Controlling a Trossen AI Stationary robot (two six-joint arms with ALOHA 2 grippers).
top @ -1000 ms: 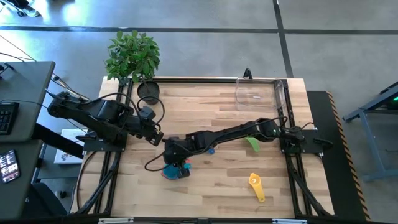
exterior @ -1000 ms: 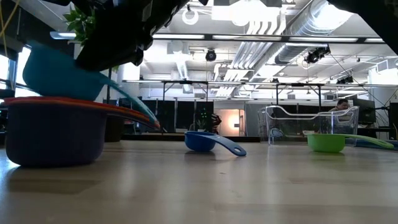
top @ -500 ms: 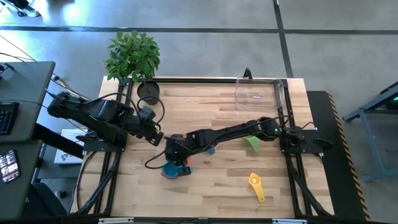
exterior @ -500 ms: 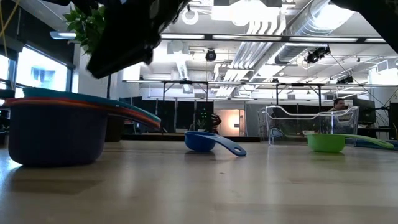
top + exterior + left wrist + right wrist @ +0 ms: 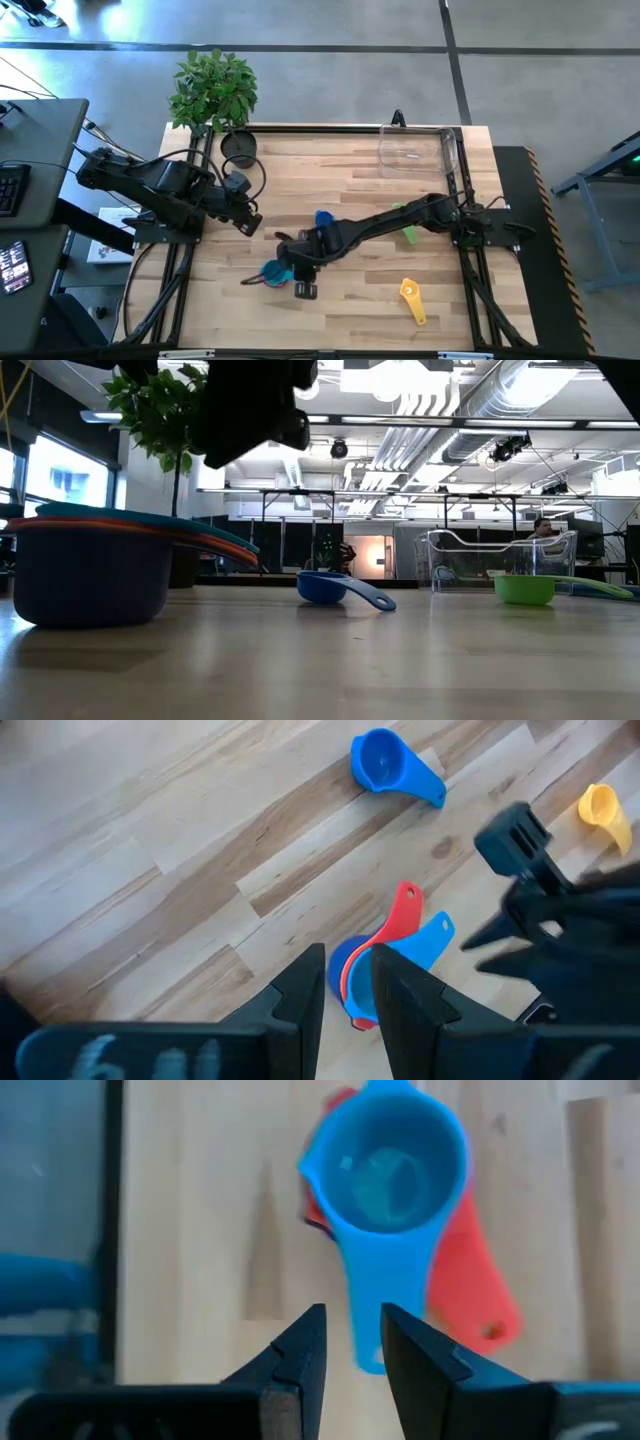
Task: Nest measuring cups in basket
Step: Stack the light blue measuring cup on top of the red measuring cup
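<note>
A nested stack of measuring cups (image 5: pixel 275 272) stands on the table on its purple bottom cup (image 5: pixel 88 575), with a red cup and a teal cup (image 5: pixel 385 1165) on top. My right gripper (image 5: pixel 352 1342) hovers just above the stack, narrowly open, over the teal handle. The blue cup (image 5: pixel 323 218), green cup (image 5: pixel 408 228) and yellow cup (image 5: pixel 411 300) lie apart on the wood. The clear basket (image 5: pixel 415 150) sits at the far right. My left gripper (image 5: pixel 348 982) waits narrowly open at the table's left.
A black plant pot (image 5: pixel 238 148) with a leafy plant (image 5: pixel 213 88) stands at the far left corner. My right arm (image 5: pixel 390 215) stretches across the table's middle and covers part of the green cup. Bare wood lies along the near edge, left of the yellow cup.
My right gripper held the teal cup tilted over the stack, set it down nested on top, let go and rose. It then drew back toward the near edge and slightly right, which uncovered the blue cup. The stack stayed where it was.
</note>
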